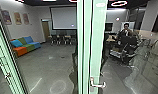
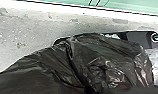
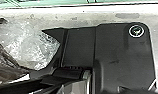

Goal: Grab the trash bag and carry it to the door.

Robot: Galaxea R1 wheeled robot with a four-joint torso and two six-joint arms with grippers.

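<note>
A dark trash bag (image 2: 102,60) is bunched beside the robot's base (image 3: 115,55), presumably set low so that the green-framed door (image 1: 98,42) at twelve o'clock is not hidden; how far either end effector is opened, or what is gripped, cannot be told.

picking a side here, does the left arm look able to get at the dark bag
Probably yes: the dark bag bulges large and close in the left wrist view, covering part of the robot's dark plate, with nothing clearly blocking most of it.
</note>
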